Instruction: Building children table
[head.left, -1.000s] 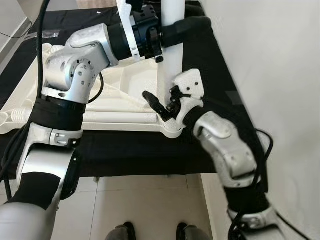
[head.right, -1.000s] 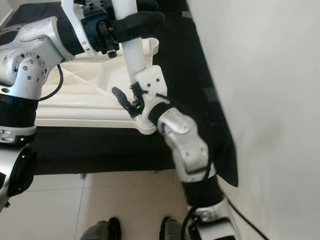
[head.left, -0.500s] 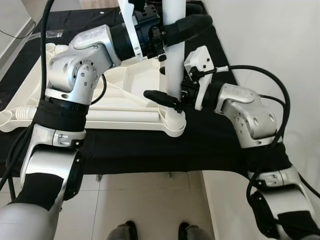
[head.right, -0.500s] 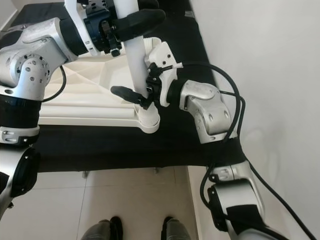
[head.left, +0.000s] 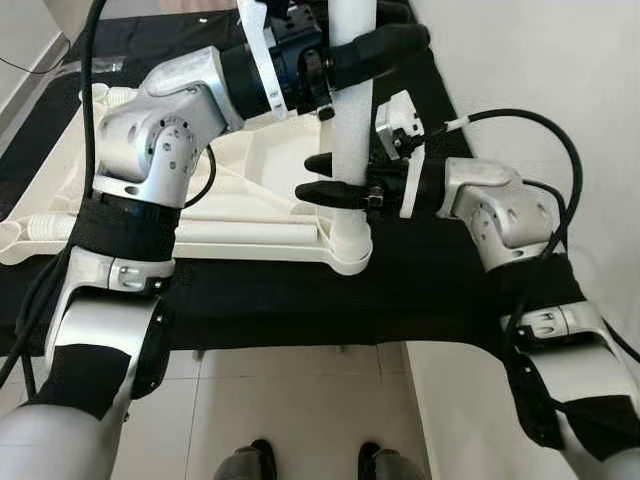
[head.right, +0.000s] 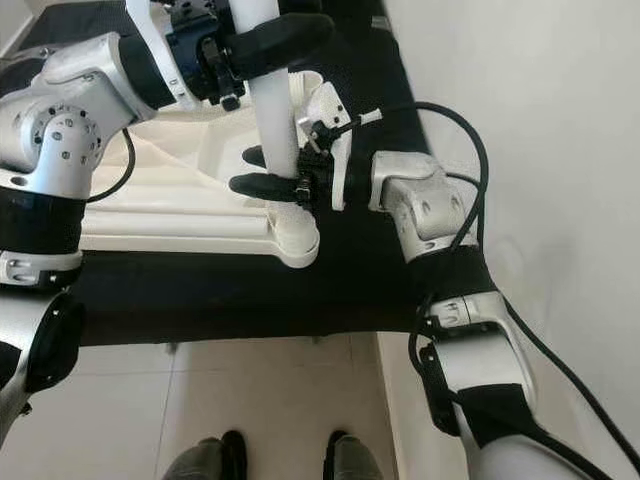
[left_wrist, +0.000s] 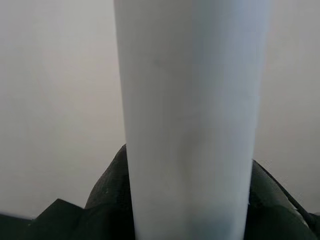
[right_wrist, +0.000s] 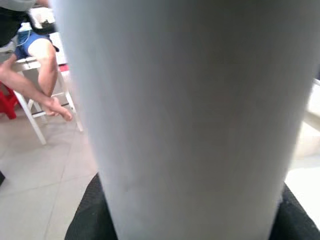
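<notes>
In the middle of the frame we see a white table leg standing upright, with its lower end set in the round corner socket of the white table top. The table top lies upside down, its ribbed underside facing up, on a surface covered with black cloth. This surface fills the upper and middle part of the frame; below it, at the bottom, there is a tiled floor.

The left gripper comes in from the upper left and holds the leg high up, near the top edge of the frame. Its jaws are closed around the leg, and one black finger wraps across the front of it. In the left wrist view the leg stands very close to the camera, with dark fingers at both sides of its base.

The right gripper reaches in from the right, lower on the leg and just above the socket. Its two black fingers lie on either side of the leg (one in front, one behind), pointing to the left, and the jaws grip it. In the right wrist view a person's bare legs are visible at the upper left, beside a white stool.
</notes>
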